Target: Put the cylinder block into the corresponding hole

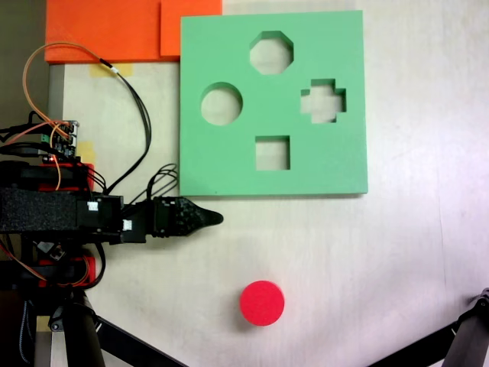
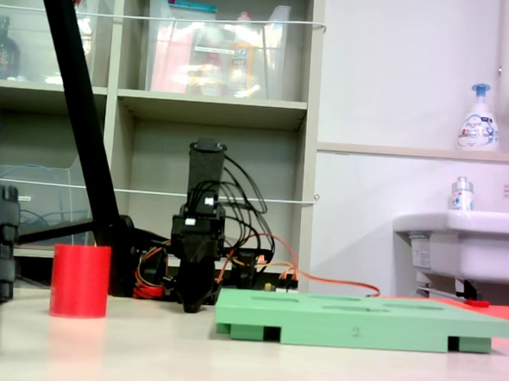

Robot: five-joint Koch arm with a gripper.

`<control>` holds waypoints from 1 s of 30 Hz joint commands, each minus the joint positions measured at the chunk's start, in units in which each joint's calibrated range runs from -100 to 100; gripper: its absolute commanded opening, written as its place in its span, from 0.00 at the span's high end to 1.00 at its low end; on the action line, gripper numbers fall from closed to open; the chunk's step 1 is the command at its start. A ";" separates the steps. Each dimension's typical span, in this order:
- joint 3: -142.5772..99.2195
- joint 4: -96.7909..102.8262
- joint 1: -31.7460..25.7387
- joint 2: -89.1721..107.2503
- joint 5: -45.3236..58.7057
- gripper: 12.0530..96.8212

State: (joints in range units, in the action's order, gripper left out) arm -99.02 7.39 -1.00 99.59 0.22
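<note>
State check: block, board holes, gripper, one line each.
cylinder block: upright on the table, free, outside the board.
green board: flat on the table, no block in it.
circular hole: empty.
octagonal hole: empty.
cross hole: empty.
square hole: empty.
gripper: holds nothing, tip between block and board; open or shut cannot be told.

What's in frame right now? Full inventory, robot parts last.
cylinder block: 1, red, on the table below the board in the top-down fixed view, untouched
green board: 1, flat on the table, four cut-outs
circular hole: 1, board's left side, empty
orange foam sheets: 2, top left corner
soap bottle: 1, white, ledge above the sink
sink: 1, white, right
arm: 1, black, left edge
fingers: tip between board and block; open or shut unclear
</note>
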 commanded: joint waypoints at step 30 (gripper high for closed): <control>-0.98 -4.65 0.63 0.41 -3.91 0.55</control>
State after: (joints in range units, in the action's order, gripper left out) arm -99.02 7.39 -1.25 99.59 -0.56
